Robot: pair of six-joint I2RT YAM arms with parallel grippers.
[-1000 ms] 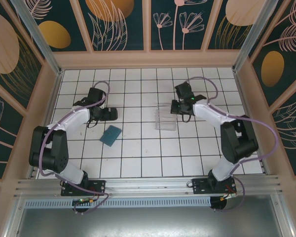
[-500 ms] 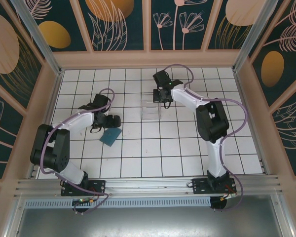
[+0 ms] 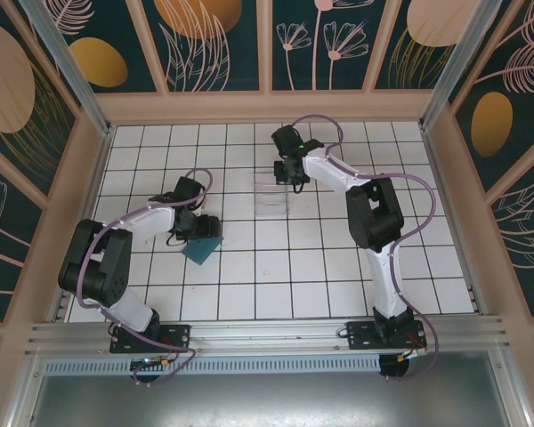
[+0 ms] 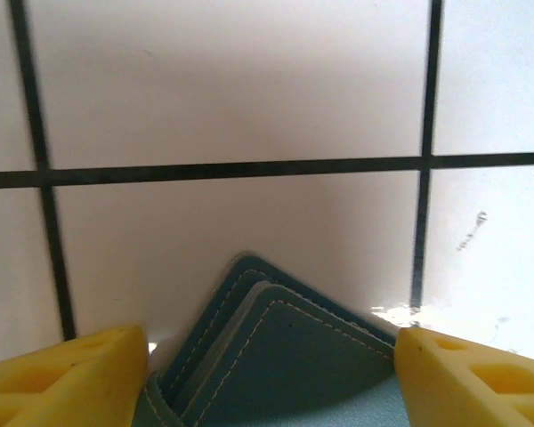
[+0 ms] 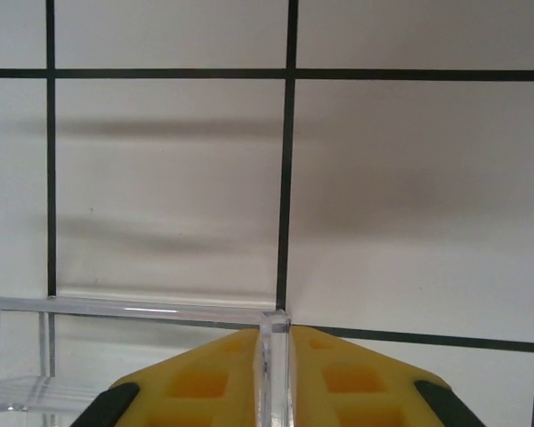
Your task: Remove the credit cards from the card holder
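On the tiled surface (image 3: 249, 285) we hold the left fingers (image 3: 199, 228) released astride a corner of the card holder (image 4: 285, 356), apparently to grasp it, right fingers (image 3: 287, 169) clamping the clear box (image 5: 274, 356) wall.

Holder (image 4: 285, 365) is showing slate blue w/ pale stitch lines along its edges. Table (image 3: 320, 258) is showing white tiles w/ a dark grid. Left fingers (image 4: 62, 382) and right fingers (image 5: 338, 382) are showing bright yellow. Box (image 3: 271, 203) is looking clear. Arms (image 3: 141, 217) are showing black and white, w/ purple cables (image 3: 319, 117). Walls (image 3: 218, 44) are carrying dark teal w/ orange ovals and pale pink leaf outlines.
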